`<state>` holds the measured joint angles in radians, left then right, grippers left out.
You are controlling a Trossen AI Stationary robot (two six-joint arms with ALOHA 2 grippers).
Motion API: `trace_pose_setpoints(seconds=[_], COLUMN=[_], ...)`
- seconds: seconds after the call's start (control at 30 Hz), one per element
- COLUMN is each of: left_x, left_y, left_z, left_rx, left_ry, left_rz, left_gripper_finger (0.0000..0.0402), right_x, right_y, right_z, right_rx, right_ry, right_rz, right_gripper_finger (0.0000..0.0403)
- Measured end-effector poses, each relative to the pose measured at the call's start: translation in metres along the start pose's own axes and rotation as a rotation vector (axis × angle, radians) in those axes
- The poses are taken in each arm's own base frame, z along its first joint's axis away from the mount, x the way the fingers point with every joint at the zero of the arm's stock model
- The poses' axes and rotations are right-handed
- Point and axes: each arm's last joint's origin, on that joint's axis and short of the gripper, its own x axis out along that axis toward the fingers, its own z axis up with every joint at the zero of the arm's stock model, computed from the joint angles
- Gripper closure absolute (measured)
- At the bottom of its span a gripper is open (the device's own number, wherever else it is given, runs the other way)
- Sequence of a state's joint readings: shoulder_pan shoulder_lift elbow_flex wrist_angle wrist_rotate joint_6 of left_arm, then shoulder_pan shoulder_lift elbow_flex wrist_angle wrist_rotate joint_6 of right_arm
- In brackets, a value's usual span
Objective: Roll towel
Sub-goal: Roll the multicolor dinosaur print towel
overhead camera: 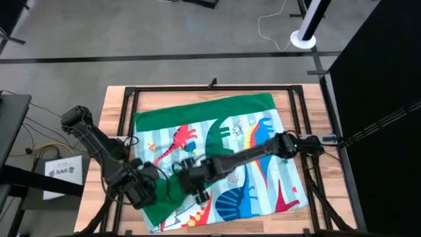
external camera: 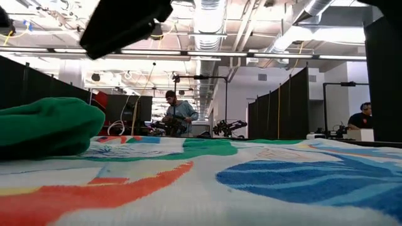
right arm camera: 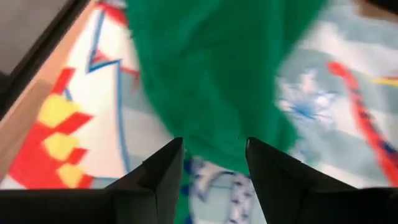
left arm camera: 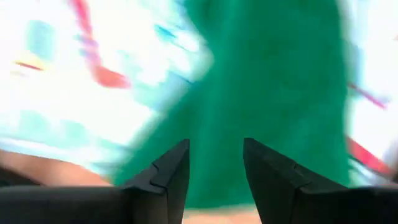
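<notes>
Hovering over the green folded corner at the near-left of the table [overhead camera: 112, 99]: left gripper [overhead camera: 141, 191], fingers parted, empty. Beside it, right gripper [overhead camera: 197, 187], likewise parted above green fold. Lying spread flat across the table, towel [overhead camera: 217, 158], long axis running left-right, far edge near frame, bare wood showing leftward.

1 camera overhead, 1 level at the tabletop, 2 wrist cameras close above the towel [overhead camera: 217, 155].
</notes>
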<state>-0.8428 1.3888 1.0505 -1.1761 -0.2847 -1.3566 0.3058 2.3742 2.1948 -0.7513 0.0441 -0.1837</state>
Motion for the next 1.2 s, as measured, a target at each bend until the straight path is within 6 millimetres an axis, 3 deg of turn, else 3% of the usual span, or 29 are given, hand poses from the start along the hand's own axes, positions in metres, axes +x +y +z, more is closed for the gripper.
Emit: trace_pose_setpoints(seconds=[0.1, 0.27, 0.37, 0.5, 0.83, 1.07, 1.2], left_x=[0.012, 0.036, 0.042, 0.038, 0.027, 0.013, 0.017], left_y=[0.006, 0.006, 0.009, 0.005, -0.005, -0.033, -0.047], left_z=[0.000, -0.009, -0.016, -0.027, -0.061, -0.064, -0.066], left_rx=[-0.018, -0.018, -0.033, -0.052, -0.157, -0.154, -0.102], left_ry=[-0.025, 0.036, 0.077, 0.074, -0.017, -0.225, -0.253], left_rz=[0.039, -0.026, -0.021, -0.047, -0.151, -0.464, -0.520], left_gripper_finger=[0.0267, 0.0267, 0.0267, 0.0267, 0.0267, 0.0267, 0.0267], right_x=[0.008, 0.012, 0.015, 0.023, 0.049, 0.059, 0.059], right_y=[-0.001, -0.039, -0.059, -0.070, -0.073, -0.069, -0.067], right_z=[-0.005, -0.018, -0.027, -0.035, -0.052, -0.063, -0.059], right_rx=[0.157, 0.681, 0.872, 0.962, 1.088, 1.105, 1.104], right_ry=[0.006, 0.020, 0.019, -0.006, -0.101, -0.087, -0.136], right_rz=[-0.004, -0.055, -0.083, -0.050, 0.033, 0.033, 0.051], right_gripper_finger=[0.0241, 0.0248, 0.0250, 0.0250, 0.0251, 0.0251, 0.0251])
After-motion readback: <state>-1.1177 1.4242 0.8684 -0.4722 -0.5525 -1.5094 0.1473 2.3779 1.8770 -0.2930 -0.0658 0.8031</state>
